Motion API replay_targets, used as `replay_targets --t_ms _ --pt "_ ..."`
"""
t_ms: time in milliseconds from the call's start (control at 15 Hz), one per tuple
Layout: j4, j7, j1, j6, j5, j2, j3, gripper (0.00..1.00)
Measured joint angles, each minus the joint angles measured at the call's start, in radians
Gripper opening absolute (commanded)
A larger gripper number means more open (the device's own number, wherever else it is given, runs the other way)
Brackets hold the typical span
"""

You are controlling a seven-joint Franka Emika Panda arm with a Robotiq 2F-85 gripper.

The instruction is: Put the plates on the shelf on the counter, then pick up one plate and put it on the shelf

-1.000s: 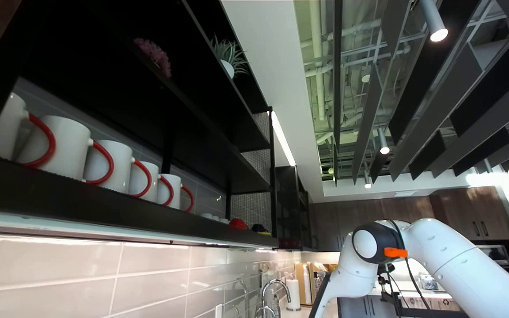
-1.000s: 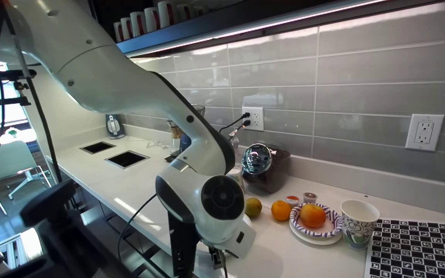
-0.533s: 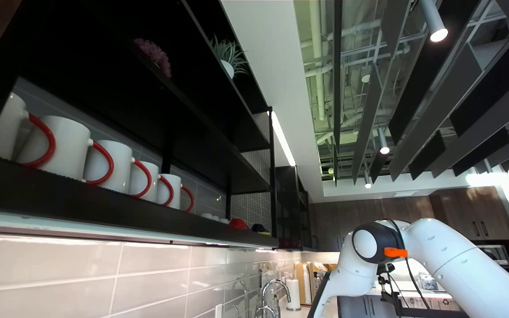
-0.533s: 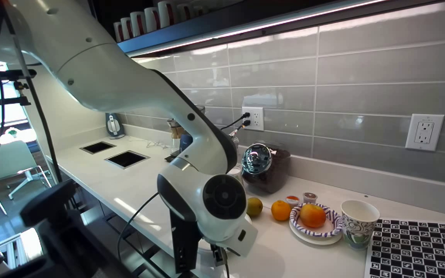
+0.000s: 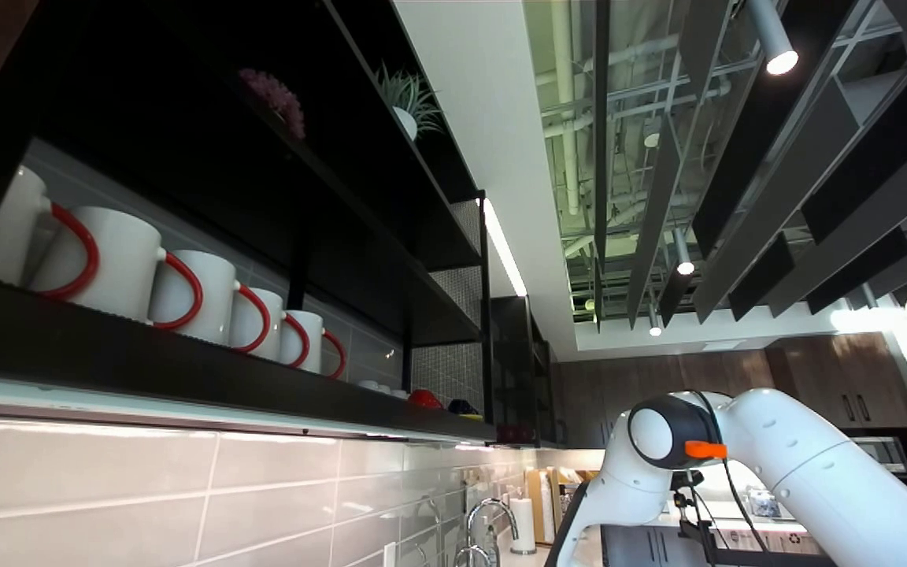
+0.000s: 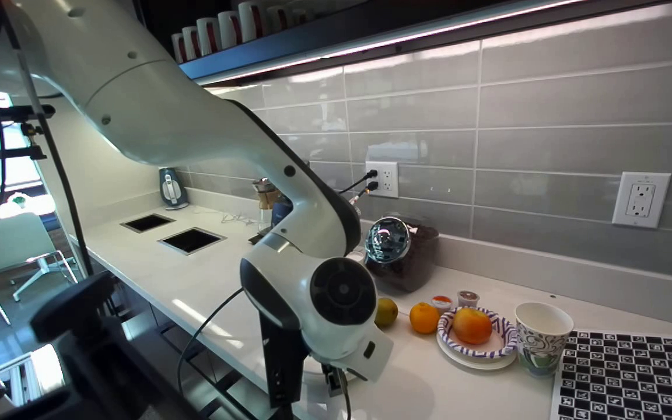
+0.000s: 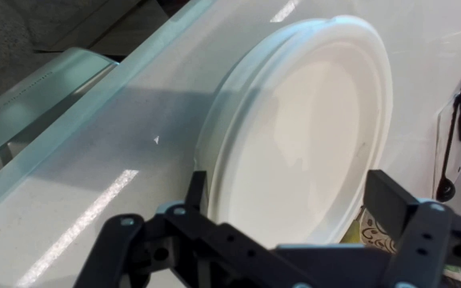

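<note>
Pale plates (image 7: 302,132) stacked on the table (image 7: 142,128), just ahead of the hand (image 7: 287,182), near edge showing between fingers (image 7: 386,200) that stand wide apart; whether they touch it, cannot tell. Coming grip likely turns on straddling that edge.

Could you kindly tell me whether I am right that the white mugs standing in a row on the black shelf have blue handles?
Not quite: the handles are red, not blue, as an exterior view shows. The white mugs do stand in a row on the black shelf.
</note>
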Motion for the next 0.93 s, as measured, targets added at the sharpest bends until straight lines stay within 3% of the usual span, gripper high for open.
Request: replay_targets --t_ms 933 --pt "0.082 -0.003 -0.005 -0.122 0.103 0.033 -0.004 1.00"
